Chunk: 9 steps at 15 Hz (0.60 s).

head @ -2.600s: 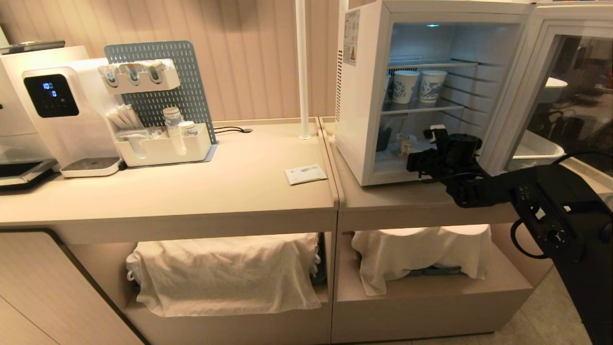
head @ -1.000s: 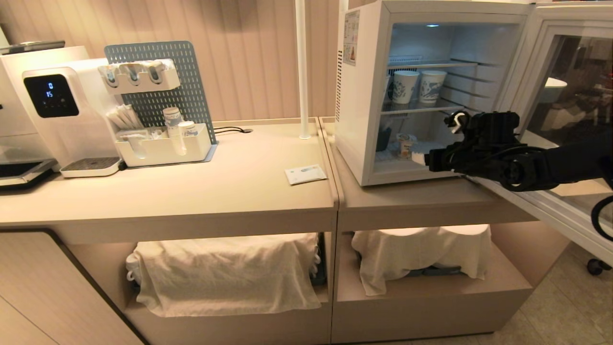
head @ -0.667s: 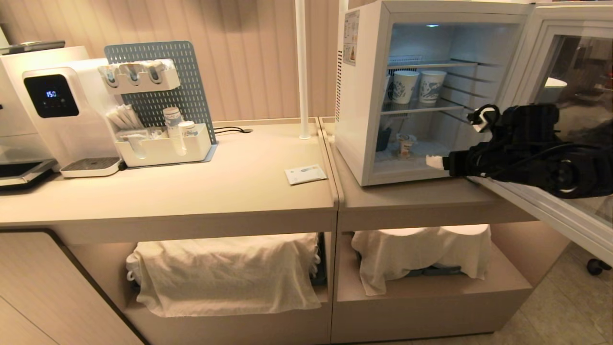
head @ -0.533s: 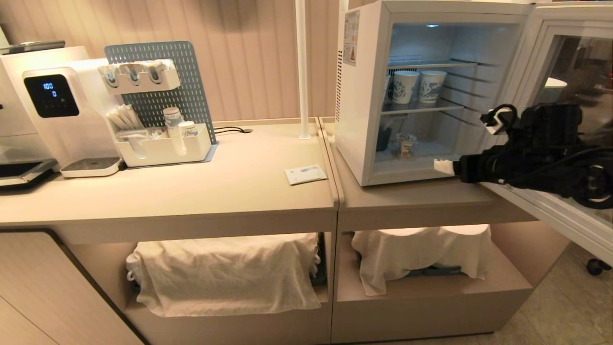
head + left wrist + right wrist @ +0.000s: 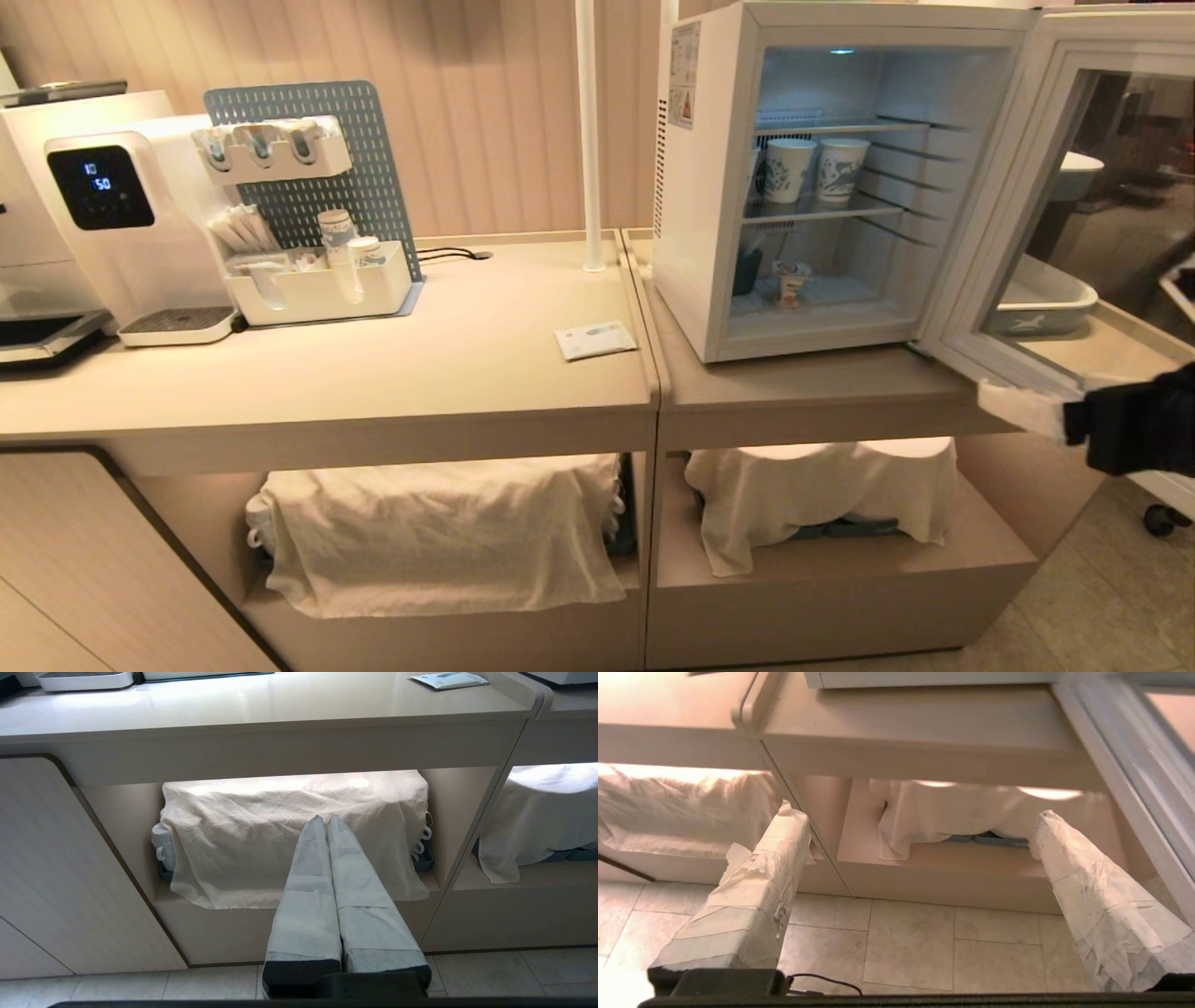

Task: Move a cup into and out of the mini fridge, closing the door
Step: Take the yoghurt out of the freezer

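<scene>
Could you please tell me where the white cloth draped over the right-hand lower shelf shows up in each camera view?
Head view: the white cloth hangs in the shelf opening below the mini fridge.
Left wrist view: it is at the right edge, partly cut off.
Right wrist view: it is between the right tool's two wrapped fingers.
Shared landmark: the counter seam.

Blue digits, seemingly "10" above "50", are shown on the water dispenser's black screen (image 5: 100, 187). An orange warning triangle is carried on the mini fridge's side sticker (image 5: 684, 75) (its print unreadable).
</scene>
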Motion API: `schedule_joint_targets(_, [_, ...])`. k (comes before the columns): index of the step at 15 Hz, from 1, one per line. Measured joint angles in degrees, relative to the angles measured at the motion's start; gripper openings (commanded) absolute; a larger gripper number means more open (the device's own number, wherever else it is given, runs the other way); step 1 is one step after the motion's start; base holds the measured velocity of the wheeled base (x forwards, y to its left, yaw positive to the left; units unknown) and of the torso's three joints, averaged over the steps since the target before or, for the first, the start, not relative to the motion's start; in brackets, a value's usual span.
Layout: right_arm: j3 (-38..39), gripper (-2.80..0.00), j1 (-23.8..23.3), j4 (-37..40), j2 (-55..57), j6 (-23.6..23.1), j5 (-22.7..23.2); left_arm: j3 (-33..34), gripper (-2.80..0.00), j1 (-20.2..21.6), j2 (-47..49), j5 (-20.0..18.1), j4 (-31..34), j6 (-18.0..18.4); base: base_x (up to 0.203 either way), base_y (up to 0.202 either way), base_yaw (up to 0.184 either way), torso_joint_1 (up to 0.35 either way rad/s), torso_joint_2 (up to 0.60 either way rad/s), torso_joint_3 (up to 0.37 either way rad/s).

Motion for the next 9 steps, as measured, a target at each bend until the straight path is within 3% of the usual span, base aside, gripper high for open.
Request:
schedule_joint_targets(5, [11.7,0.00,-0.8,11.8,-28.7,1.3,-2.6,0.0,-2.80,0.0,0.0,0.0,0.0,0.0,0.000,0.000,0.000,0.000,0.00,0.000])
schedule_joint_targets(9, [16.4,0.00,-2.2,27.3,-52.8,3.0,-3.1,0.0,-2.80,0.0,0.0,0.0,0.0,0.0,0.000,0.000,0.000,0.000,0.00,0.000])
